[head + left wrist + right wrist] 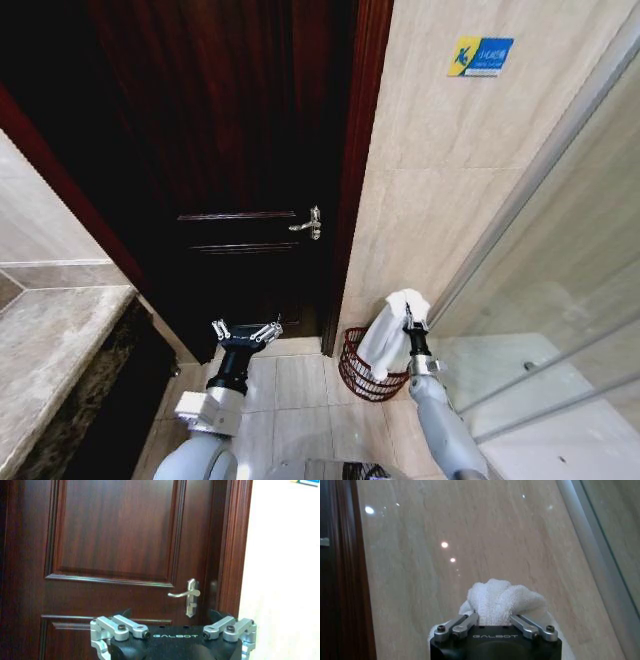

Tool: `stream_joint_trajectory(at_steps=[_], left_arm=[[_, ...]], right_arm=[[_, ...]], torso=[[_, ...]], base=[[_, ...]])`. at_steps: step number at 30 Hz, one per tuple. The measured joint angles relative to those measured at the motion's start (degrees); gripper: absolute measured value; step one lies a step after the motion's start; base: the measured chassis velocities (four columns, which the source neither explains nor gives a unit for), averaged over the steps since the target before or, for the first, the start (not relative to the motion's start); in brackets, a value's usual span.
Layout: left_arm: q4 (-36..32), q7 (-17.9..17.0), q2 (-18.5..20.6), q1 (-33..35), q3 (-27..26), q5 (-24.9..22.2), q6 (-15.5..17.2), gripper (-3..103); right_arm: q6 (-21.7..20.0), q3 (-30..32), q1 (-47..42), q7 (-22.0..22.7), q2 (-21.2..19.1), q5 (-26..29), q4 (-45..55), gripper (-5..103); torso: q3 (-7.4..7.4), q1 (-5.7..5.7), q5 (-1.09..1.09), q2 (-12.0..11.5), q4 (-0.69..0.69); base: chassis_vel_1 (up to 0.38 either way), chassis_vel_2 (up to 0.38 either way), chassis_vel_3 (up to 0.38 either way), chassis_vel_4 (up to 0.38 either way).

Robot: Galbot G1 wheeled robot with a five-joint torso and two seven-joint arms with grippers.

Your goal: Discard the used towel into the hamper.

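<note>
The used towel (385, 338) is white and bunched, and my right gripper (408, 316) is shut on its top. It hangs down over the hamper (362, 380), a small round reddish-brown open-weave basket on the floor where the door frame meets the tiled wall. The towel's lower end reaches the hamper's rim. In the right wrist view the towel (501, 599) bulges out between the right gripper's (495, 619) fingers, against the beige wall. My left gripper (245, 333) is held up in front of the door, open and holding nothing. In its own view the left gripper (171, 618) faces the door panel.
A dark wooden door with a silver lever handle (308, 224) stands shut straight ahead. A glass shower partition (560, 300) runs along the right. A stone counter (50, 340) juts in at the left. Pale floor tiles (300, 385) lie between my arms.
</note>
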Motion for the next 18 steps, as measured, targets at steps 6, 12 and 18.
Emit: stream_joint_trajectory(at_steps=[6, 12, 18], left_arm=[[0.00, 0.00, 0.00, 0.00, 0.00, 0.00, 0.00, 100], [0.00, 0.00, 0.00, 0.00, 0.00, 0.00, 0.00, 100], [0.00, 0.00, 0.00, 0.00, 0.00, 0.00, 0.00, 100]], right_arm=[[0.00, 0.63, 0.12, -0.59, 0.32, -0.37, -2.80, 12], [0.00, 3.29, 3.10, -0.14, 0.05, -0.76, -7.13, 12], [0.01, 5.20, 8.04, 0.03, 0.76, -2.47, -7.14, 12]], torso=[[0.00, 0.00, 0.00, 0.00, 0.00], [0.00, 0.00, 0.00, 0.00, -0.02], [0.00, 0.00, 0.00, 0.00, 0.02]], base=[[0.000, 0.000, 0.000, 0.000], [0.000, 0.000, 0.000, 0.000], [0.000, 0.000, 0.000, 0.000]])
